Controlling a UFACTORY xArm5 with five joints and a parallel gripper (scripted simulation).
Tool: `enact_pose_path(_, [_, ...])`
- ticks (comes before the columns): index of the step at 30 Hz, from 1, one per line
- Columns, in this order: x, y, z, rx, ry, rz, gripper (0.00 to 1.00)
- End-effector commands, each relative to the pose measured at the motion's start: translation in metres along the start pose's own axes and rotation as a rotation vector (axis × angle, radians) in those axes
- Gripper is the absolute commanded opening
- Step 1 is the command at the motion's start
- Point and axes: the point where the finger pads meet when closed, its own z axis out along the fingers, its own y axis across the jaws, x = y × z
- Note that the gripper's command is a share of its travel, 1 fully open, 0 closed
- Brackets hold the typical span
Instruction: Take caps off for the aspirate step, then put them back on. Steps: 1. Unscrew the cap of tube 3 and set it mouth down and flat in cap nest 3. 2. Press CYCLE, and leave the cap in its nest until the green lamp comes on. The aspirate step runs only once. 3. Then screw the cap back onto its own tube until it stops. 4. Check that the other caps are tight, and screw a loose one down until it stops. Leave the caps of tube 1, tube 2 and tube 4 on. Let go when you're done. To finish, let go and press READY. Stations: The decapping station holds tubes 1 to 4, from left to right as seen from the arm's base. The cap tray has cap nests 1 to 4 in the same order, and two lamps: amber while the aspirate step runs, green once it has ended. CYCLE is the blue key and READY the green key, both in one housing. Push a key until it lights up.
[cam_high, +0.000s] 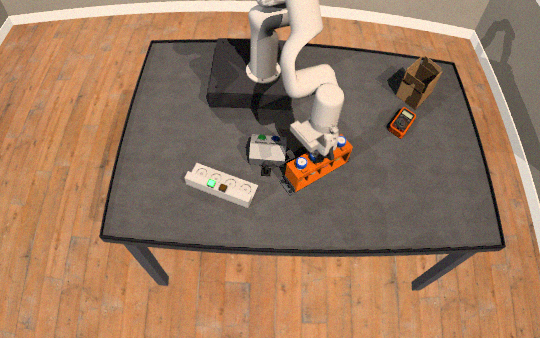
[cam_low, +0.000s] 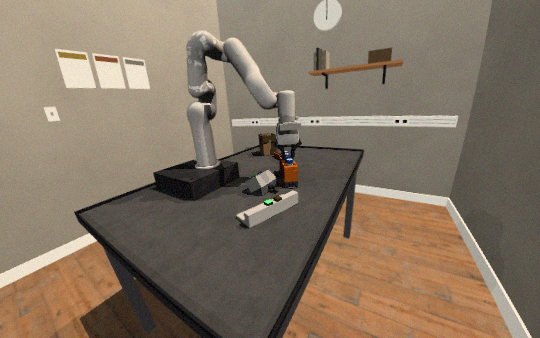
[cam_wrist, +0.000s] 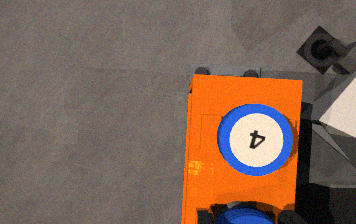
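The orange decapping station (cam_high: 318, 165) stands right of the key housing (cam_high: 266, 148), which has a green key (cam_high: 261, 137) and a blue key (cam_high: 275, 138). My gripper (cam_high: 318, 152) is down over the rack, shut on the blue cap of tube 3 (cam_wrist: 244, 216); in the wrist view only that cap's top edge shows between my fingers. The cap of tube 4 (cam_wrist: 255, 139) sits on its tube beside it. The cap of tube 1 (cam_high: 341, 141) is on. Tube 2 is hidden by my wrist. The white cap tray (cam_high: 221, 184) has empty nests and its green lamp (cam_high: 211, 183) is lit.
A cardboard box (cam_high: 419, 81) and an orange multimeter (cam_high: 402, 121) lie at the far right of the table. The arm's black base block (cam_high: 235, 75) is behind the key housing. A small black fitting (cam_wrist: 322, 49) sits beside the rack's end.
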Motion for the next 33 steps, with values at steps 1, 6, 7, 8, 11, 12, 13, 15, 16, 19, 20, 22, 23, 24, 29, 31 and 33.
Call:
enact_pose_path(1, [0.0002, -0.0012, -0.0007, 0.002, 0.005, 0.228, 0.00])
enact_pose_path(6, [0.0002, -0.0012, -0.0005, 0.003, 0.005, 0.478, 0.00])
enact_pose_path(7, [0.0002, -0.0012, -0.0004, 0.003, 0.005, 0.528, 0.00])
enact_pose_path(8, [0.0002, -0.0012, -0.0004, 0.003, 0.005, 0.578, 0.00])
enact_pose_path(11, [0.0002, -0.0012, -0.0003, 0.004, 0.005, 0.728, 0.00])
enact_pose_path(12, [0.0002, -0.0012, -0.0003, 0.004, 0.005, 0.728, 0.00])
enact_pose_path(13, [0.0002, -0.0012, -0.0003, 0.004, 0.005, 0.728, 0.00])
enact_pose_path(15, [0.0002, -0.0012, -0.0002, 0.004, 0.004, 0.828, 0.00])
enact_pose_path(16, [0.0002, -0.0012, -0.0002, 0.004, 0.004, 0.849, 0.00])
enact_pose_path(19, [0.0002, -0.0012, -0.0002, 0.004, 0.004, 0.849, 0.00])
enact_pose_path(20, [0.0002, -0.0012, -0.0002, 0.004, 0.004, 0.849, 0.00])
enact_pose_path(22, [0.0002, -0.0012, -0.0002, 0.004, 0.004, 0.849, 0.46])
enact_pose_path(23, [0.0002, -0.0012, -0.0002, 0.004, 0.004, 0.849, 0.46])
enact_pose_path(24, [0.0002, -0.0012, -0.0002, 0.004, 0.004, 0.849, 0.46])
enact_pose_path(29, [0.0002, -0.0012, -0.0002, 0.004, 0.004, 0.849, 0.46])
enact_pose_path(31, [0.0002, -0.0012, -0.0002, 0.004, 0.004, 0.849, 0.46])
enact_pose_path(33, [0.0002, -0.0012, -0.0002, 0.004, 0.004, 0.849, 0.46])
